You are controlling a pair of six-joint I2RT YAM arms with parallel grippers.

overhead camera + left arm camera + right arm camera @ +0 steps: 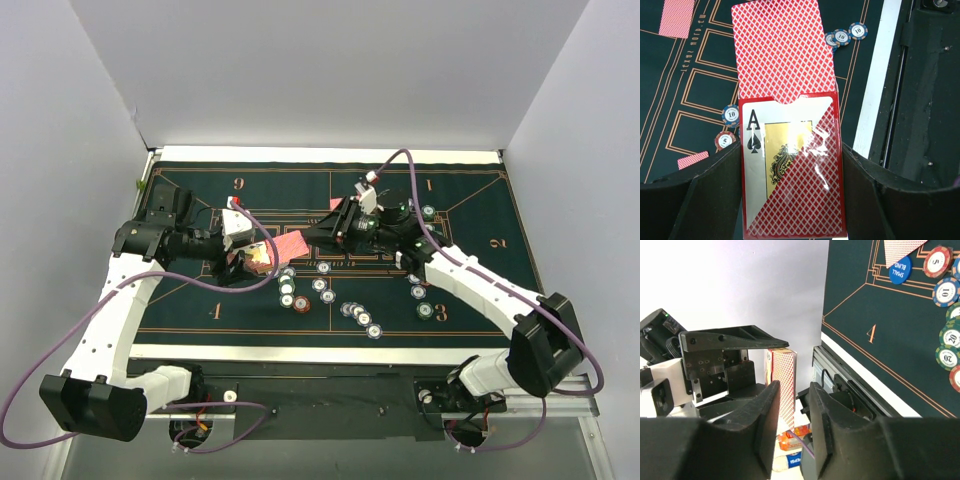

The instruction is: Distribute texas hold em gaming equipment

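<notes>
My left gripper (250, 258) (791, 155) is shut on a card box (790, 190) with an ace of spades on it, held above the green mat (200, 190). A red-backed card (782, 50) (291, 245) sticks halfway out of the box. My right gripper (316, 235) (792, 390) is open and empty, its tips just short of that card's free end; the deck (785, 385) shows edge-on through the gap. Several poker chips (320, 285) (946, 291) (841, 36) lie mid-mat. Loose red-backed cards (677, 17) (900, 250) lie on the mat.
A blue small-blind disc (900, 270) lies by a card. More chips sit at the right (425, 310) and near number 1 (428, 212). A red piece (335, 205) lies behind the right gripper. The white table edge (300, 352) runs along the near side.
</notes>
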